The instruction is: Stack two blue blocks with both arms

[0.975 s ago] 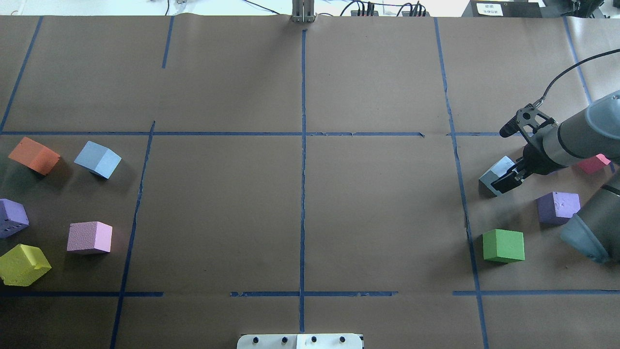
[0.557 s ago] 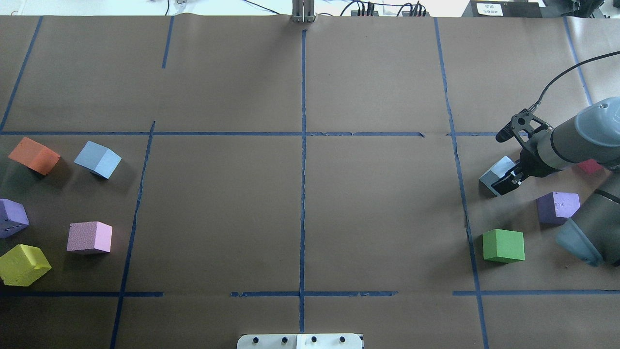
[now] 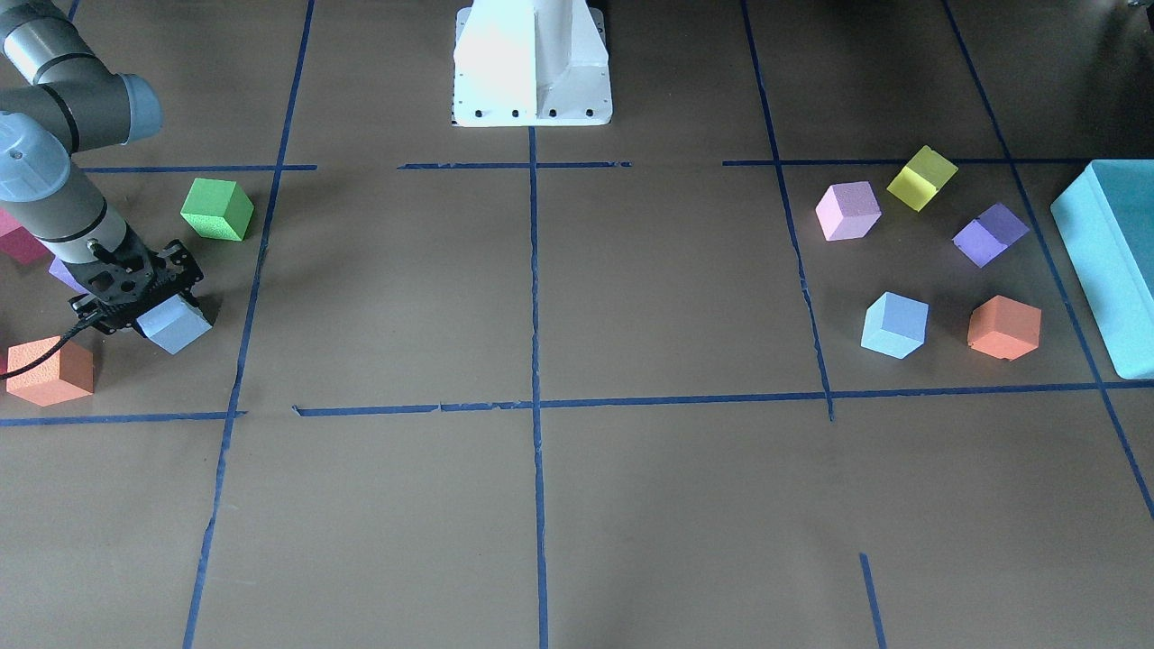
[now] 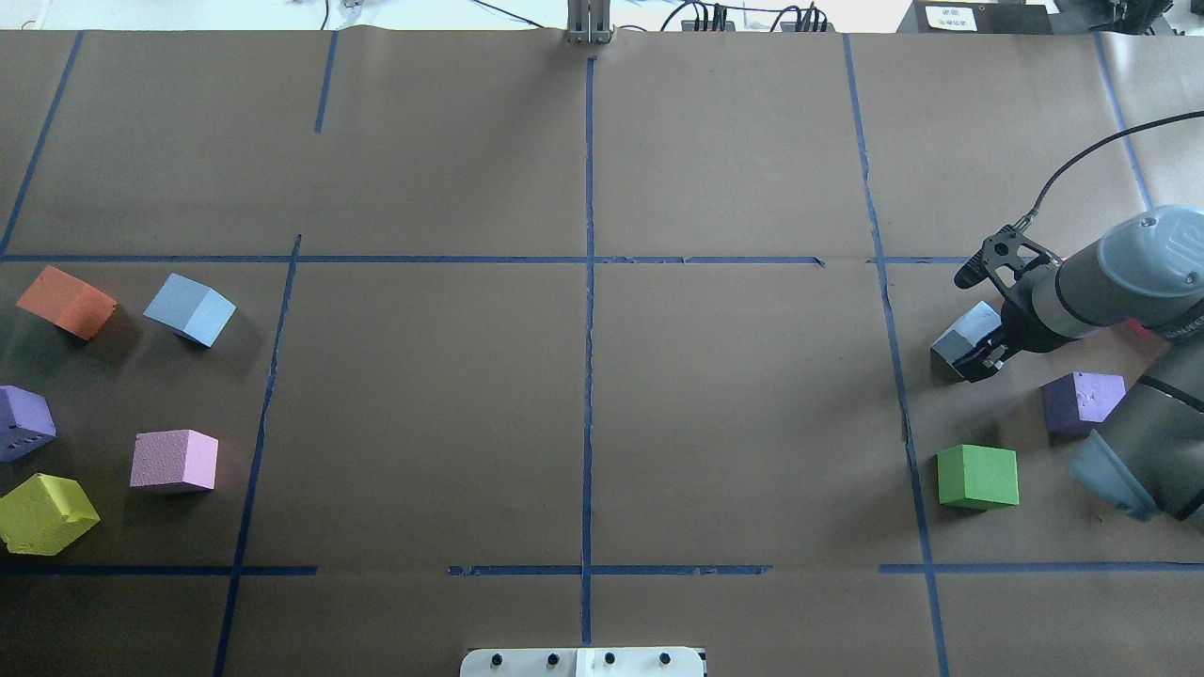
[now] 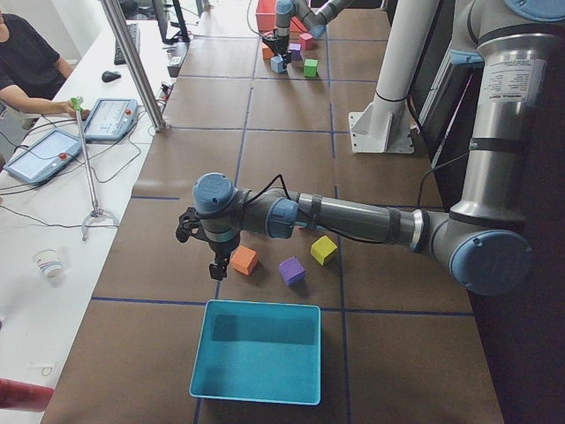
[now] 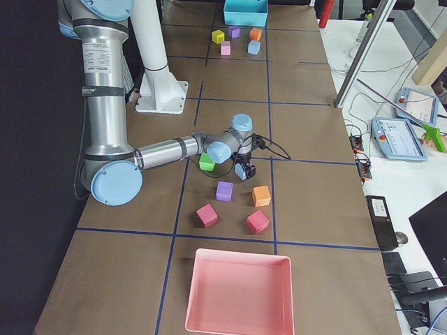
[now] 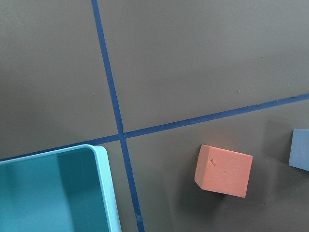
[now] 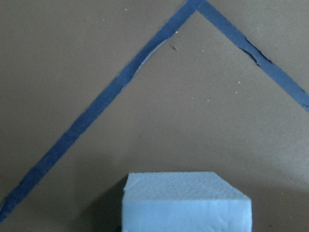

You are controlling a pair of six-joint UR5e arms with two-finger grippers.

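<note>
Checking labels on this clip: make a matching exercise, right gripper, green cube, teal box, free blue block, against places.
1 right gripper
2 green cube
3 teal box
4 free blue block

a between orange cube and tape line
b table's left end
c at the other blue block
d by the right arm, untouched

Pairs: 1-c, 2-d, 3-b, 4-a

Under right gripper, at table's right end: first block; at left end, near box: second block.
</note>
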